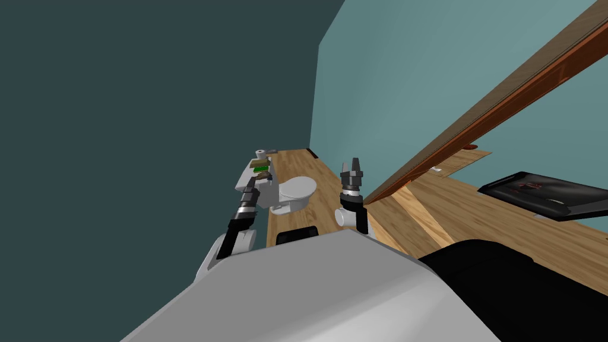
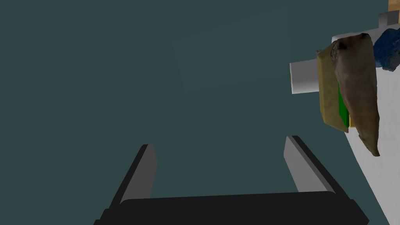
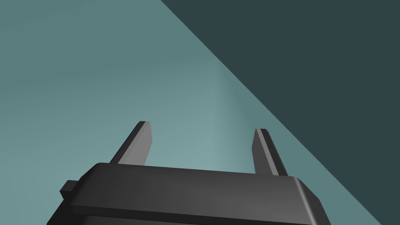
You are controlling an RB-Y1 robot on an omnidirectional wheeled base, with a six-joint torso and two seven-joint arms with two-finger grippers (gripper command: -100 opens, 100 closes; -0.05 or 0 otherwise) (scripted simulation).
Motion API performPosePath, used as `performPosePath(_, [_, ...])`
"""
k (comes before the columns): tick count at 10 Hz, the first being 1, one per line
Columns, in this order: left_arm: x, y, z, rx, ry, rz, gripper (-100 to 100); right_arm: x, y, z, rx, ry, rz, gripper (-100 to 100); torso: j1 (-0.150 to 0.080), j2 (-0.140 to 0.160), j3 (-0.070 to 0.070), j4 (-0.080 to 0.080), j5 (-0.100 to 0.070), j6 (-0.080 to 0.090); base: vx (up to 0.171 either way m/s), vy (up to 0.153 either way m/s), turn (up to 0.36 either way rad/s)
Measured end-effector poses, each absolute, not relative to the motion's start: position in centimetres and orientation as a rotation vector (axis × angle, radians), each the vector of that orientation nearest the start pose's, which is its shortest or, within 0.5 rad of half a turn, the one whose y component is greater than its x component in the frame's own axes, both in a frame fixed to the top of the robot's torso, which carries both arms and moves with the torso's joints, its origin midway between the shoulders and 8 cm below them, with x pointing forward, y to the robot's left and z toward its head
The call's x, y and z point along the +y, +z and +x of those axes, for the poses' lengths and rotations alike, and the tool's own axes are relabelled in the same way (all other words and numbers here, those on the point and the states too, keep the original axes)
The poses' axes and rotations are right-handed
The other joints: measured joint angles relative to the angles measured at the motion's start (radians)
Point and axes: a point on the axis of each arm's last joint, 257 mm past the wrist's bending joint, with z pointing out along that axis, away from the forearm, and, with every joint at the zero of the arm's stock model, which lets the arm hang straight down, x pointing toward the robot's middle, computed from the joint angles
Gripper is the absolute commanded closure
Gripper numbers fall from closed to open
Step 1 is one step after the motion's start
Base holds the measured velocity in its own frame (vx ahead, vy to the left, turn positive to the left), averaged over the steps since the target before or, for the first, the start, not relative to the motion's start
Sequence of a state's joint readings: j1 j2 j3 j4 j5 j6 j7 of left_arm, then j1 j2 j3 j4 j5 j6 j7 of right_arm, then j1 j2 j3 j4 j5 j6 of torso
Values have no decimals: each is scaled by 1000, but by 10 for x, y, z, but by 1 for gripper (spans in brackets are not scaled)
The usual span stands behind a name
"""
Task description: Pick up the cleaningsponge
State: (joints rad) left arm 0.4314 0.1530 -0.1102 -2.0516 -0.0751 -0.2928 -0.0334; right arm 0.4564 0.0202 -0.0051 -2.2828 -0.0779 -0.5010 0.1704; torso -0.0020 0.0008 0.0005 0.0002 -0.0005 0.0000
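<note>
Your left gripper (image 2: 219,142) is open and empty, aimed at the wall. The sponge (image 2: 331,93) sits on the toilet tank (image 2: 386,129), off beside one finger and against a brown object (image 2: 357,90). Swing across until the fingers straddle the sponge alone, then close; the right gripper (image 3: 201,127) is open and idle.

Bathroom corner: white toilet (image 1: 297,191) on a wooden floor (image 1: 320,172)
A floppy brown thing (image 2: 357,90) lay on the tank (image 2: 390,129), with a blue lump (image 2: 386,52) just beside it and a white roll (image 2: 304,77) nearby.
</note>
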Motion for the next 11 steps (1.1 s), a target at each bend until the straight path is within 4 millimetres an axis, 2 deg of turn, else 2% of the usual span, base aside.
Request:
performPosePath(7, [230, -171, 431, 1210, -1144, -899, -100, -287, 40, 344, 560, 1212, 626, 0, 0, -3, -2, -1, 0, 0, 18, -28, 5])
performPosePath(11, [242, -203, 437, 1268, -1077, -970, -100, -287, 40, 344, 560, 1211, 626, 0, -1, -8, -5, -2, 0, 0, 91, -43, -13])
